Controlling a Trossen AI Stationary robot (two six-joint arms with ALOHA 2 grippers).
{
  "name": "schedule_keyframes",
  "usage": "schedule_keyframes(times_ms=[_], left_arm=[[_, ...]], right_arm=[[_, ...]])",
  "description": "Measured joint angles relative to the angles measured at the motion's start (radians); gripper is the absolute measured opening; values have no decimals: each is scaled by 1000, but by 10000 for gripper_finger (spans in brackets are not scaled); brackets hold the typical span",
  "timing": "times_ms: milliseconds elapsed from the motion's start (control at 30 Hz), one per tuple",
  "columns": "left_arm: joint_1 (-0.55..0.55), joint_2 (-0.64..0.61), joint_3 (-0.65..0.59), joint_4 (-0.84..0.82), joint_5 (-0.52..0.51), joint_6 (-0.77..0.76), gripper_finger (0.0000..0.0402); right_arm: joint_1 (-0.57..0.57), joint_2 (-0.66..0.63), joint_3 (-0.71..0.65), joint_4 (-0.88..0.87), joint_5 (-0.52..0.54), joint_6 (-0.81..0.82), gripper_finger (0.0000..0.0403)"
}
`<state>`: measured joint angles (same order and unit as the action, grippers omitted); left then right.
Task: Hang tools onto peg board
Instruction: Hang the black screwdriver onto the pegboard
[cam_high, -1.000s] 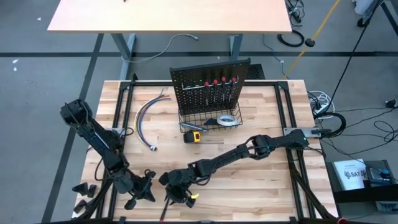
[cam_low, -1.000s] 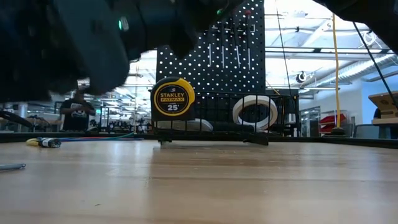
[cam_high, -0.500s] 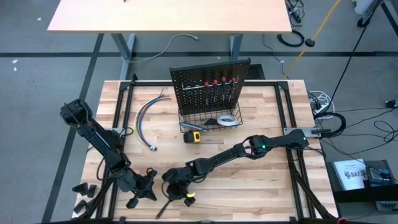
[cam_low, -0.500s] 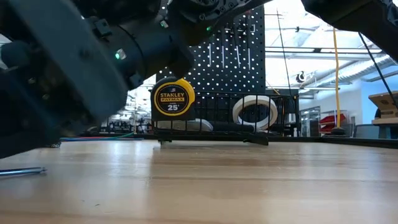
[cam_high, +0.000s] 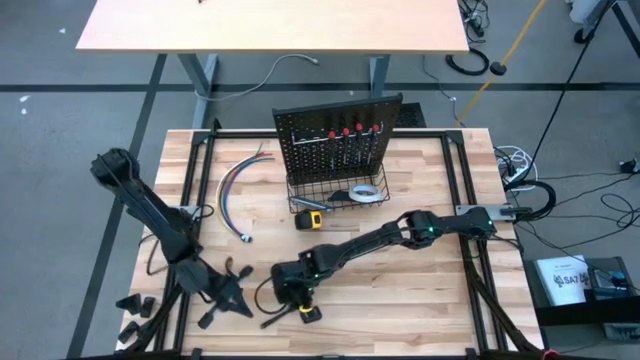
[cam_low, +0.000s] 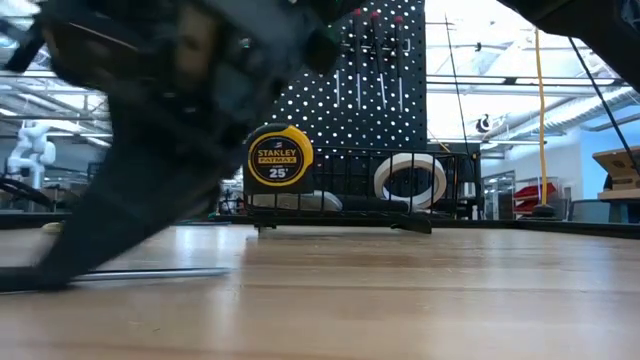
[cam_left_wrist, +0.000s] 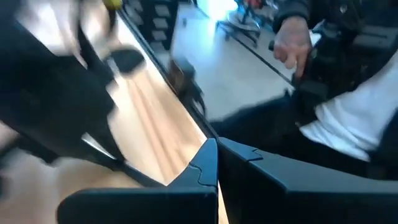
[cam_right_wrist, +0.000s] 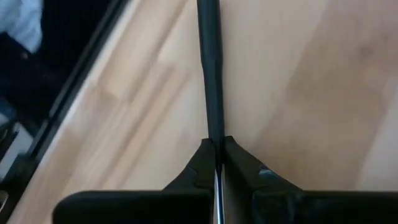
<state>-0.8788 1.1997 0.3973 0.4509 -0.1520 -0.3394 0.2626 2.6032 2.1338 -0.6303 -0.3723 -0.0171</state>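
Right tool (cam_right_wrist: 216, 163) pinched shut on a slim, light, stiff screwdriver (cam_right_wrist: 210, 68) at its slippery shaft, low on the desk (cam_high: 400, 300); grip nr handle steadier.

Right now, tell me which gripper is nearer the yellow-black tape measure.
Right. The right gripper sits in front of the tape measure; the left gripper lies farther off, toward the table's front-left.

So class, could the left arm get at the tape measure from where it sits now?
Probably not straight away. The left gripper sits shut at the near table edge, and the right gripper, shut on a screwdriver, stretches its arm across the path to the tape measure.
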Motion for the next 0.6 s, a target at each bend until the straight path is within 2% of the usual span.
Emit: schedule_keyframes(times_ms=[267, 400, 600], left_arm=[[22, -321, 0, -145, -237, 280, 0], [76, -412, 0, -153, -242, 367, 0], [182, -476, 0, -205, -153, 364, 0]], right_arm=[[-7, -46, -4, -211, 7, -21, 5], [-16, -72, -6, -288, 40, -21, 4], [-12, -119, -12, -363, 110, -25, 4]])
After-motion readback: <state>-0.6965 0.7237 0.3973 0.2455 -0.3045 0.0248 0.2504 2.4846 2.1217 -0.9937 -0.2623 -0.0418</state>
